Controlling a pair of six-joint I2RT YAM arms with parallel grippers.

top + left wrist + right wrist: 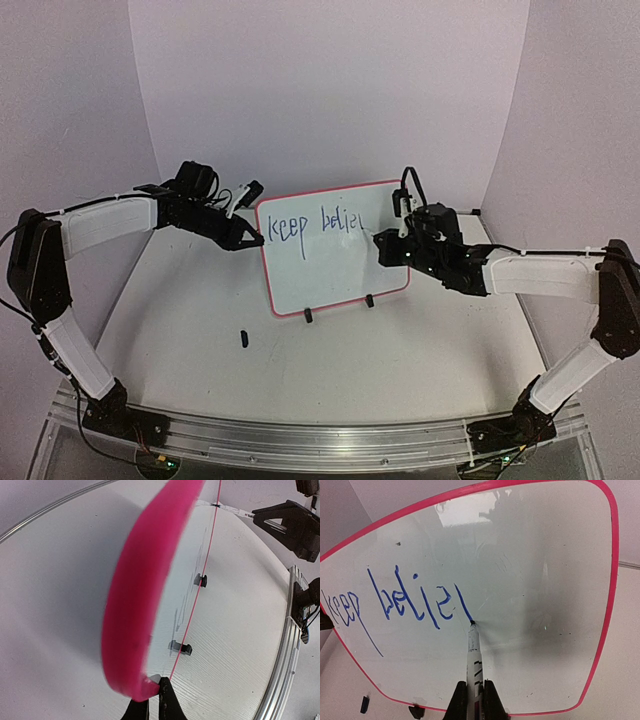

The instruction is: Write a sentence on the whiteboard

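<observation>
The whiteboard [335,250] stands upright on two black clip feet at the table's middle; it fills the right wrist view [530,570]. The sentence [318,225] in blue reads "keep belie" plus one fresh stroke [400,602]. My left gripper [255,238] is shut on the board's left red edge [135,605], with jaws pinching the rim [154,690]. My right gripper [384,243] is shut on a white marker [474,655] whose tip touches the board at the end of the last stroke.
A small black marker cap [243,338] lies on the table in front of the board's left side. The right arm [295,522] shows beyond the board. An aluminium rail [300,435] runs along the near table edge. White walls surround the table.
</observation>
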